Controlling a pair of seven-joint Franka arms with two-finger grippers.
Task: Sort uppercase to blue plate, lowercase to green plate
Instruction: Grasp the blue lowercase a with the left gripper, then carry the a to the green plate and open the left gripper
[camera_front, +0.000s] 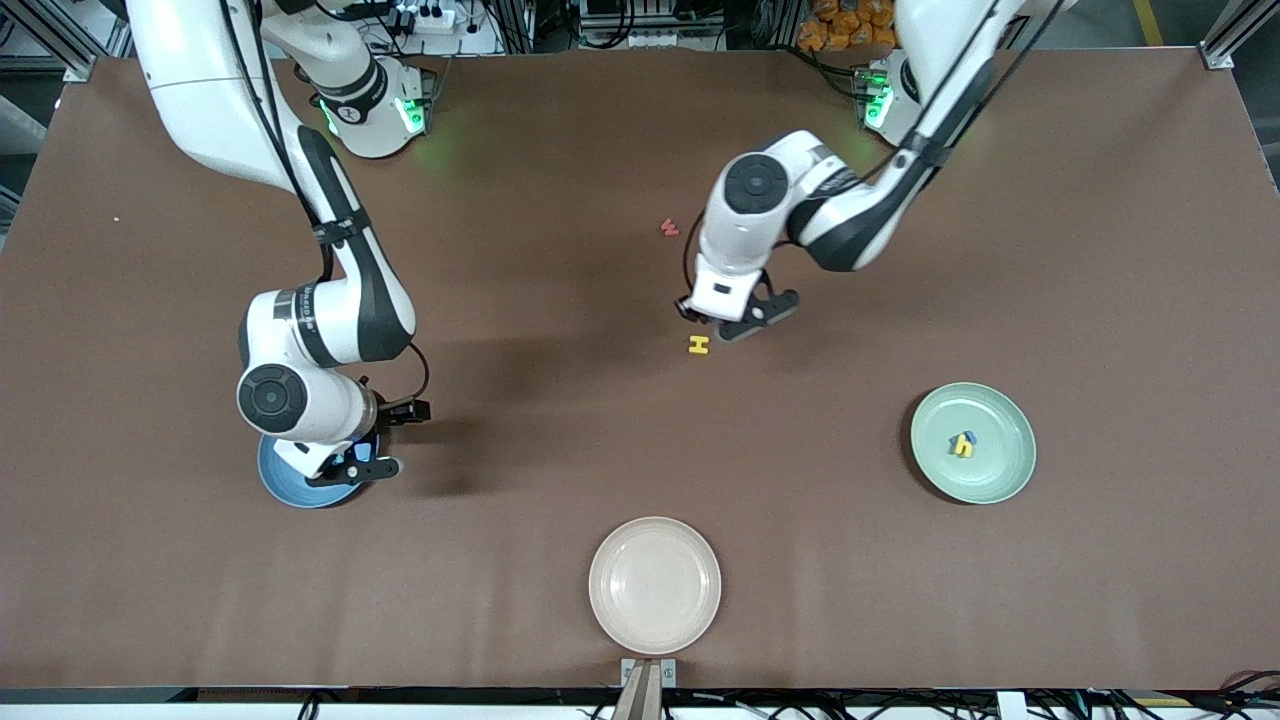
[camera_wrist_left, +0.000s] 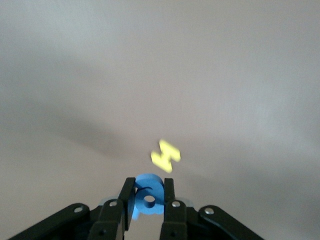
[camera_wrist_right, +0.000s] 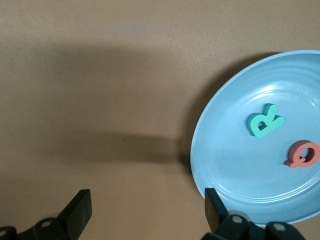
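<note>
Near the table's (camera_front: 600, 460) centre, the left claw (camera_wrist_left: 149, 200) clamps the blue e (camera_wrist_left: 147, 192) beside the yellow H (camera_front: 698, 345); a thin grip may drop it. Right claw (camera_wrist_right: 145, 212), apart, waits over the blue plate (camera_wrist_right: 225, 165).

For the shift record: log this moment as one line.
left gripper: shut on blue e, above table by yellow H | right gripper: open over blue plate rim | plate holds R, Q

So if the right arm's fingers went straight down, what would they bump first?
Probably the blue plate. The open right gripper hangs over its edge, one finger above the rim, the other over the brown table, so depth is hard to judge.
</note>
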